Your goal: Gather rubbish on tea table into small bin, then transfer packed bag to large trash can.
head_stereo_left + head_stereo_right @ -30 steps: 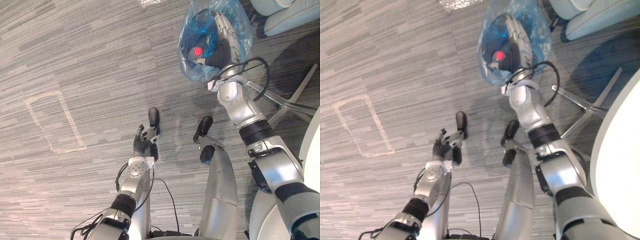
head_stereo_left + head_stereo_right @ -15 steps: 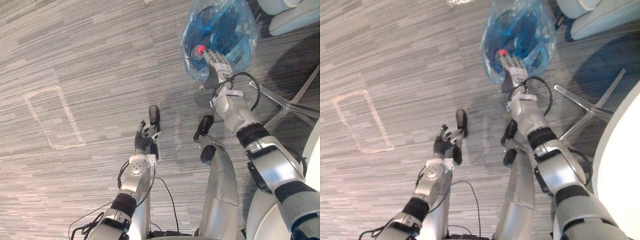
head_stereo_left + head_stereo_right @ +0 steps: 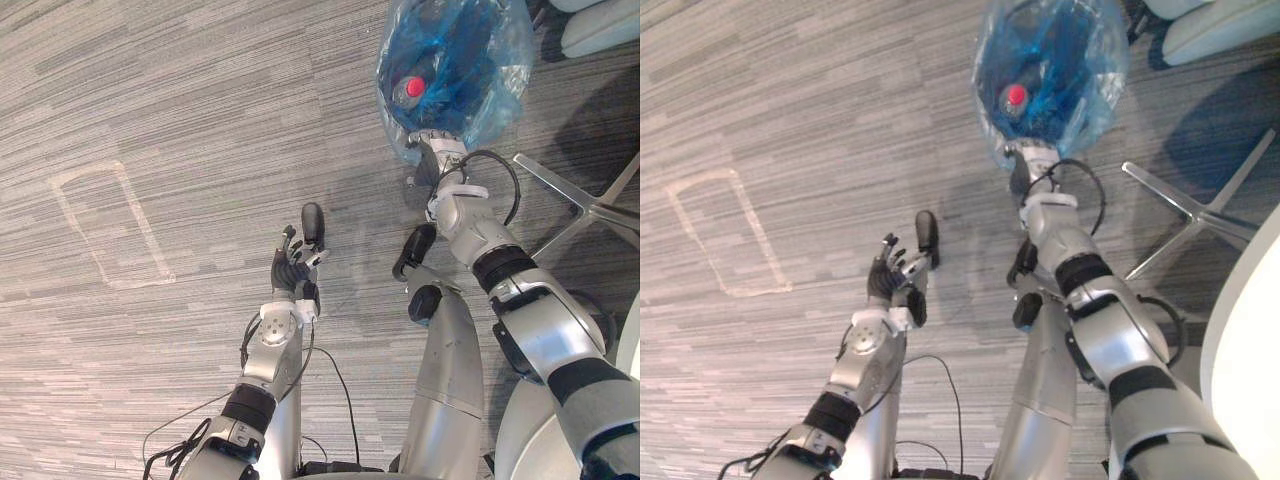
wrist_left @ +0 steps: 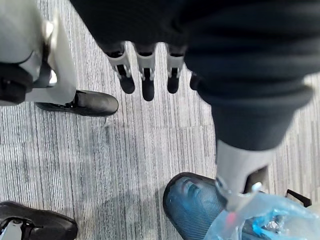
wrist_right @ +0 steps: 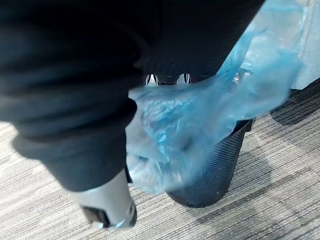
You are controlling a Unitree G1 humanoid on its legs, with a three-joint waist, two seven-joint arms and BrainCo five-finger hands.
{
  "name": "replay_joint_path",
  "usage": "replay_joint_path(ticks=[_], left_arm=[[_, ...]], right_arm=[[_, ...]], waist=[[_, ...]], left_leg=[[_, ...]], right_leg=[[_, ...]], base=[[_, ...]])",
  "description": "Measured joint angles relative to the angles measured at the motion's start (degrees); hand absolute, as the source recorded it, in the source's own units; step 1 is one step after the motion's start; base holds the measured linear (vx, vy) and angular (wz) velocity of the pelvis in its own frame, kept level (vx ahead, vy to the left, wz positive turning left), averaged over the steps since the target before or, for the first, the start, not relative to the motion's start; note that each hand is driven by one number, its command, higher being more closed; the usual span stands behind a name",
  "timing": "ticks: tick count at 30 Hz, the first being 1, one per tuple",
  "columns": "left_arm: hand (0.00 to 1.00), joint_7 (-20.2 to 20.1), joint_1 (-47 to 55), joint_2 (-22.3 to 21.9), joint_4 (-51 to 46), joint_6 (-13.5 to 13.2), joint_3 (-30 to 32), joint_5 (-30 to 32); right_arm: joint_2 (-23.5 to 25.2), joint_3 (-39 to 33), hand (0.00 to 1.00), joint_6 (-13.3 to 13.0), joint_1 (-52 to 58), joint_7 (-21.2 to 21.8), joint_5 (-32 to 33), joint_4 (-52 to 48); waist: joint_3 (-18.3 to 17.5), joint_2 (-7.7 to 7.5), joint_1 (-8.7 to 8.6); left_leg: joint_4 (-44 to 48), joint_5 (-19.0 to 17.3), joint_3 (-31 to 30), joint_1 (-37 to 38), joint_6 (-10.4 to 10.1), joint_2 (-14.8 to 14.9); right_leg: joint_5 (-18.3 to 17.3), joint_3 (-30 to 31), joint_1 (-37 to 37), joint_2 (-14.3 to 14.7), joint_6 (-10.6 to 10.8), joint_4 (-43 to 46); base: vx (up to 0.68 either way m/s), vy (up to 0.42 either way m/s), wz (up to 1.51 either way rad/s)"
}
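**Operator:** Where is the packed bag sitting right now?

**Spotter:** Your blue plastic bag [image 3: 455, 65] is hanging right at the dark mesh bin [image 5: 215, 165], covering the bin's mouth as seen from your head. A red cap [image 3: 414, 87] is showing through the plastic. I cannot tell whether the bag is touching the bin's rim.

**Operator:** Is my right hand gripping it?

**Spotter:** Your right hand [image 5: 100, 60] is lying against the bag just beside the bin, and the plastic is draping over it. I cannot tell whether you are clasping the bag or only carrying it.

**Operator:** And the left one?

**Spotter:** Your left hand [image 3: 291, 272] is hovering over the grey carpet [image 3: 200, 100], well apart from the bin, to its left and nearer to you. Its fingers [image 4: 146, 75] are hanging straight and relaxed, holding nothing.

**Operator:** What else is standing around the bin?

**Spotter:** A pale armchair [image 3: 598, 25] is sitting just beyond the bin on its right. Chrome chair legs [image 3: 575, 200] are spreading near the bin on the same side. A taped outline [image 3: 110, 225] is lying on the carpet far to the bin's left.
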Motion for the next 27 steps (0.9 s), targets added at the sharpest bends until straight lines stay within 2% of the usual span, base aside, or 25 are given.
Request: replay_joint_path(ticks=[7,11,14,17,20,25,27], left_arm=[[0.00,0.10,-0.52,0.64,2.62,0.37,1.74,-0.09],[0.00,0.15,-0.60,0.65,4.10,0.51,1.70,-0.07],[0.00,0.13,-0.56,0.69,6.25,0.71,1.76,-0.05],[0.00,0.06,0.87,0.76,7.82,1.00,2.48,-0.02],[0.00,0.04,3.08,0.81,8.69,1.25,2.97,0.02],[0.00,-0.12,6.76,1.82,9.82,2.18,3.35,0.08],[0.00,-0.47,8.70,1.80,11.22,2.52,3.38,0.23]], right_arm=[[0.07,-1.36,1.00,0.02,0.62,-0.05,2.65,-1.97],[0.46,-2.22,1.00,0.12,2.00,-0.27,4.07,-7.49],[2.58,-3.79,1.00,0.26,4.39,-0.59,5.57,-12.13],[4.03,-3.96,1.00,0.45,9.31,-1.34,6.66,-18.98],[4.26,-4.54,1.00,0.43,13.23,-1.89,7.82,-24.82],[4.59,-5.58,1.00,0.57,17.93,-2.03,8.83,-31.93],[5.00,-6.09,1.00,0.67,20.56,-1.97,8.90,-34.93]], waist=[[0.00,0.00,-0.34],[0.00,-0.01,-0.73],[0.07,-0.12,-1.11],[0.02,-0.28,-1.42],[-0.01,-0.34,-1.82],[-0.64,-1.45,-1.93],[-0.76,-1.65,-2.07]], left_leg=[[3.04,-0.65,-0.05,-1.39,-0.02,0.98],[4.01,-0.71,0.09,-1.13,0.06,1.41],[3.91,-0.87,0.03,1.22,0.12,2.15],[0.84,-1.58,0.19,8.12,-0.45,3.05],[-4.22,-0.72,1.04,15.46,-0.88,3.08],[-9.00,0.46,1.65,24.60,-0.96,3.06],[-11.47,0.85,1.87,30.61,-0.89,3.05]], right_leg=[[-0.25,0.20,-0.52,0.69,0.41,0.96],[0.30,0.48,-0.24,1.10,-0.45,1.18],[0.48,0.20,2.54,2.03,-0.30,-0.02],[1.16,-0.10,9.90,3.84,0.45,-4.60],[2.14,-0.47,16.91,4.62,1.44,-9.61],[4.03,-1.12,26.03,5.68,0.94,-15.21],[4.86,-1.57,32.25,6.18,0.67,-17.94]], base=[[-0.06,0.004,-0.08],[-0.07,0.005,-0.10],[-0.07,0.002,-0.19],[-0.08,0.005,-0.28],[-0.03,0.009,-0.16],[0.06,-0.011,-0.11],[0.13,-0.032,-0.11]])
